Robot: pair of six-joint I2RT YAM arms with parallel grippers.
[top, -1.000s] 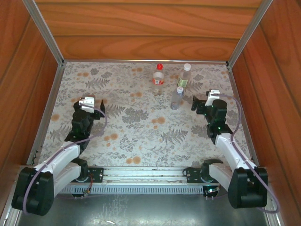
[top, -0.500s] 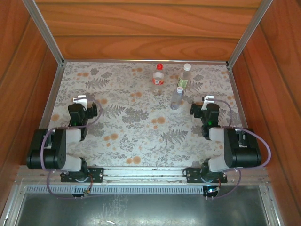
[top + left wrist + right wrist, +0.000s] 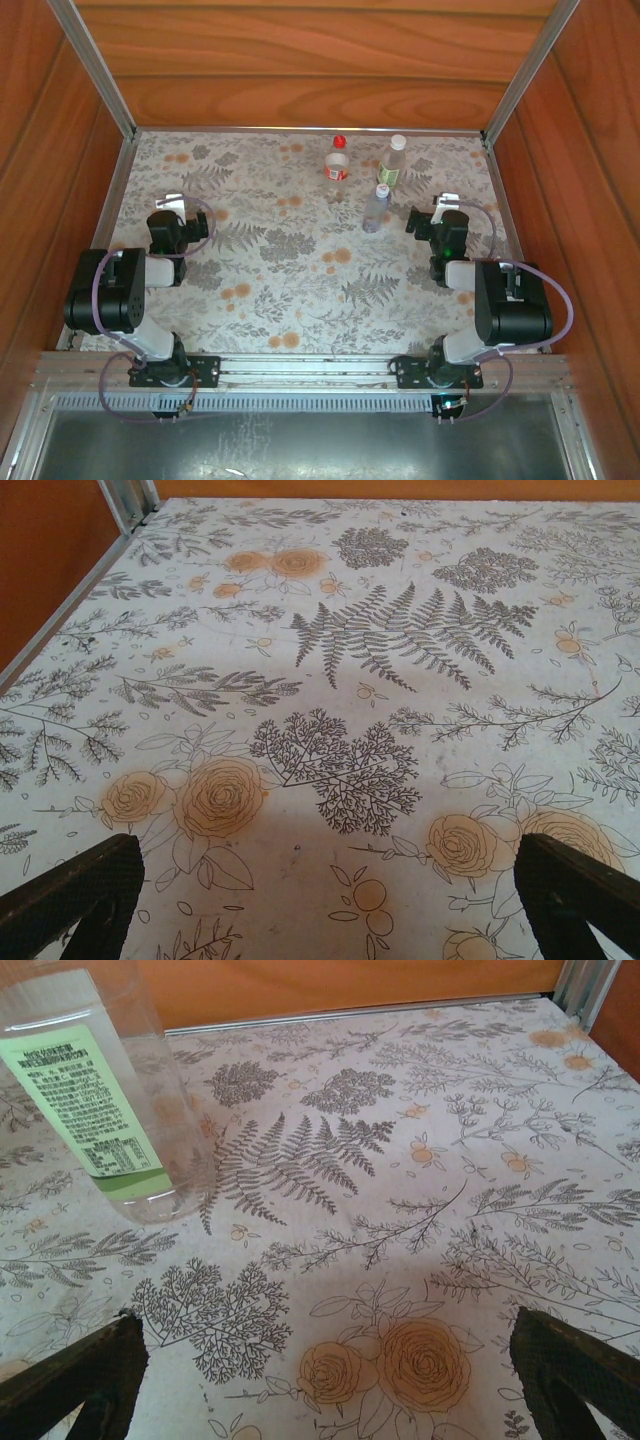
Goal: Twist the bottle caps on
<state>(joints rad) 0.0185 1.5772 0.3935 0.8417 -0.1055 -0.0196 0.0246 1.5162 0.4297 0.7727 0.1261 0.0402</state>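
Three capped bottles (image 3: pixel 338 165) at twelve o'clock on the counter (image 3: pixel 290 270).
Both the left jaws and right jaws are spread wide above it.

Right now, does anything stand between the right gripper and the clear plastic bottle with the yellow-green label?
Nothing visible does. From the right gripper, jaws open, only bare floral table cover lies before the clear plastic bottle with the yellow-green label. The small bluish bottle stands beside that line, not on it.
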